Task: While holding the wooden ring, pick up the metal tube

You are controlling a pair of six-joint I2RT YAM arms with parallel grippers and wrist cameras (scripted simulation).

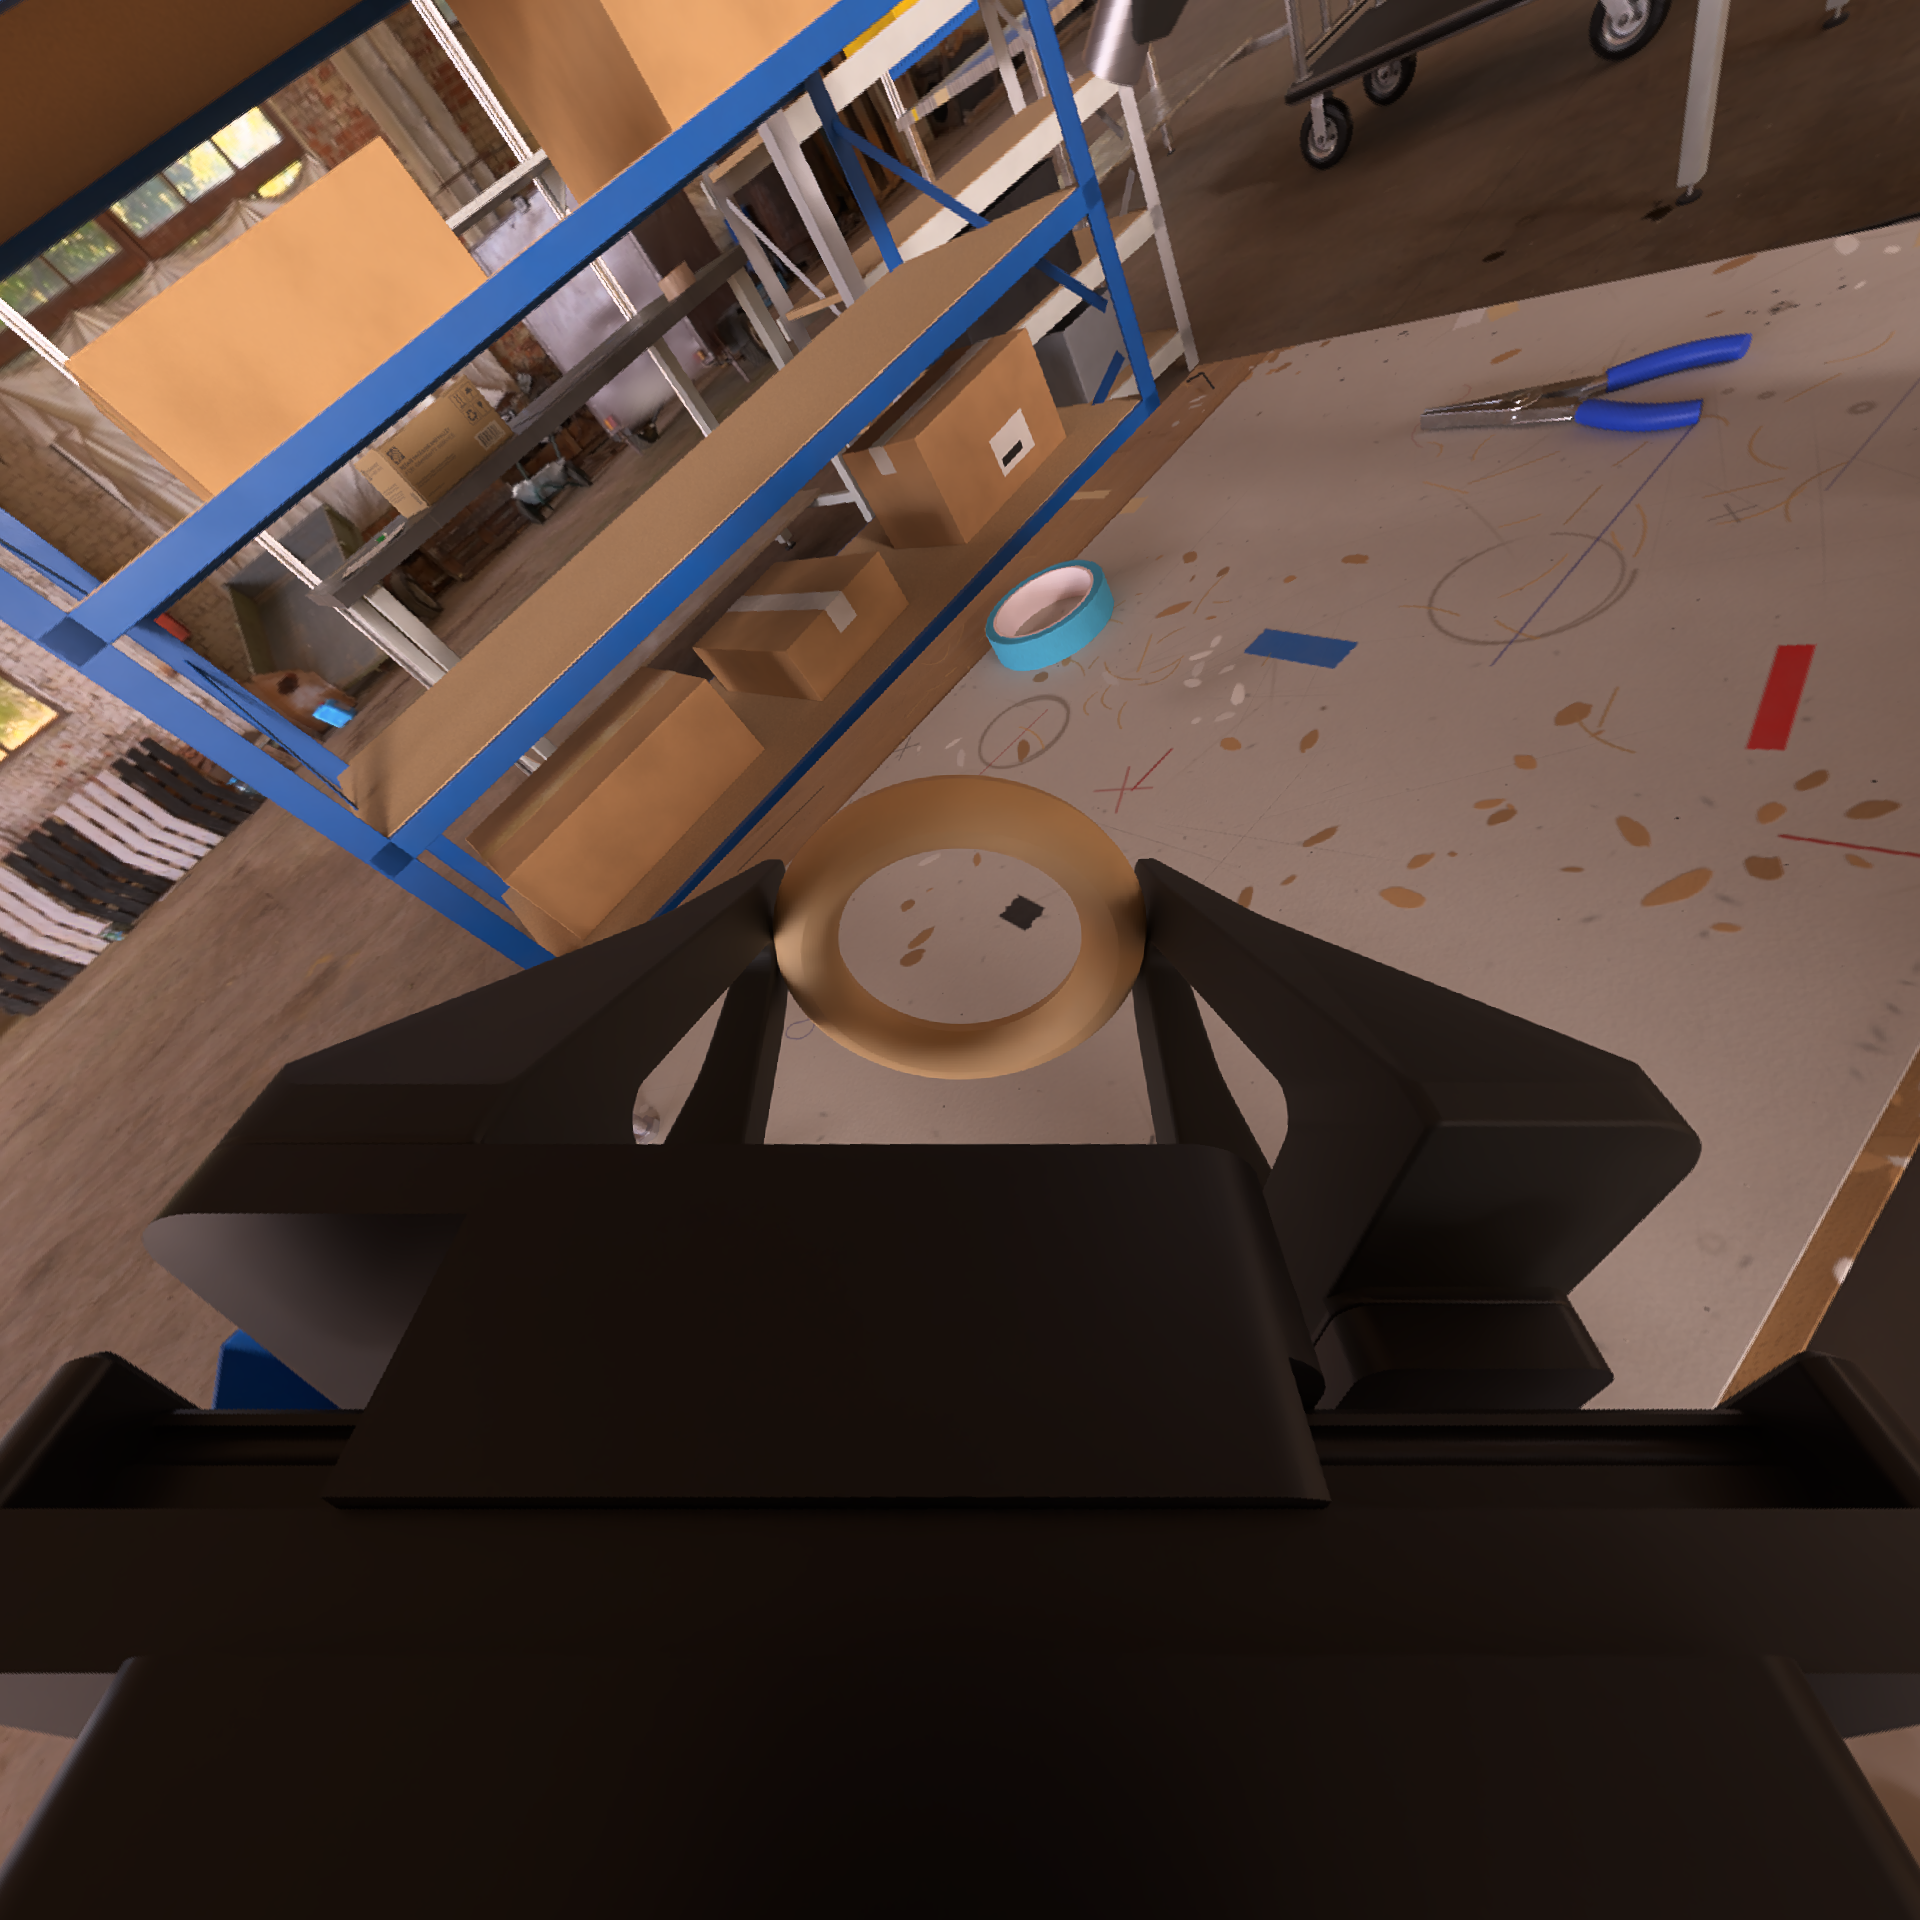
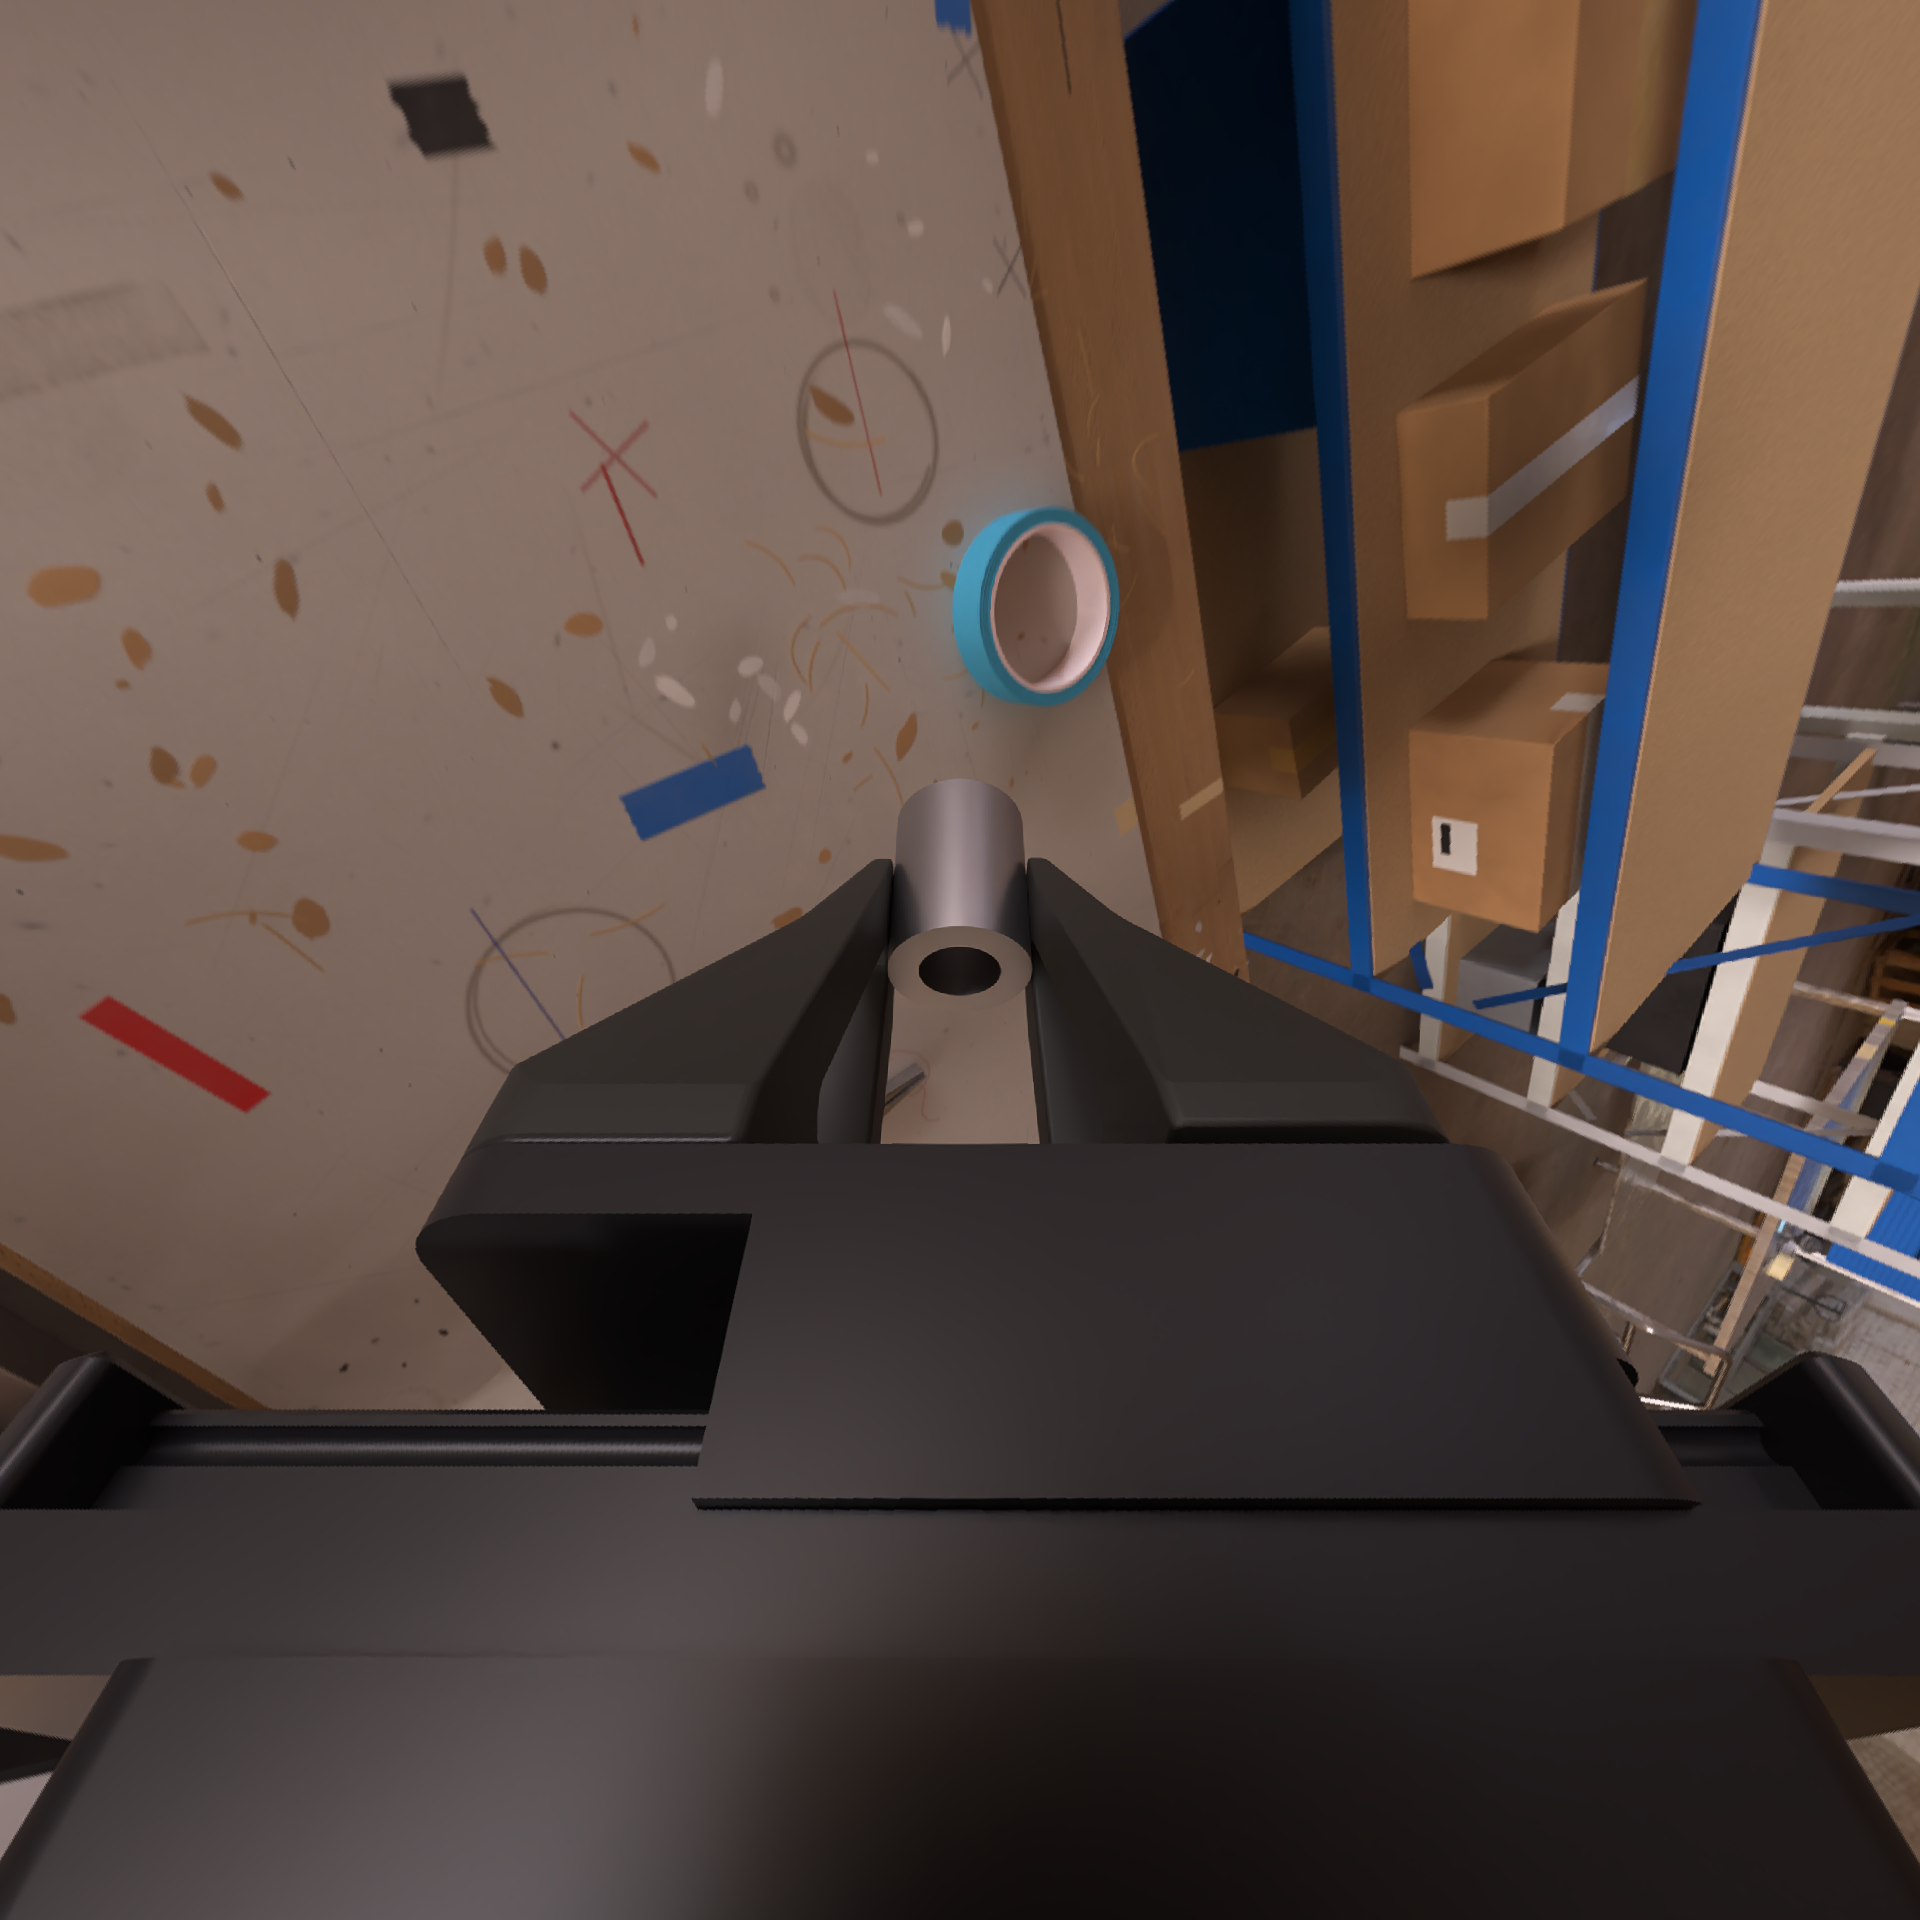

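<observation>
metal tube (image 2: 961,914) lengthwise between fingers (image 2: 831,966)

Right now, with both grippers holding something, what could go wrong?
1. The left gripper pinches the ring only at its outer edge with the fingertips; it might slip out.
2. The right gripper holds the smooth tube near one end; it might slide or tilt.
</observation>
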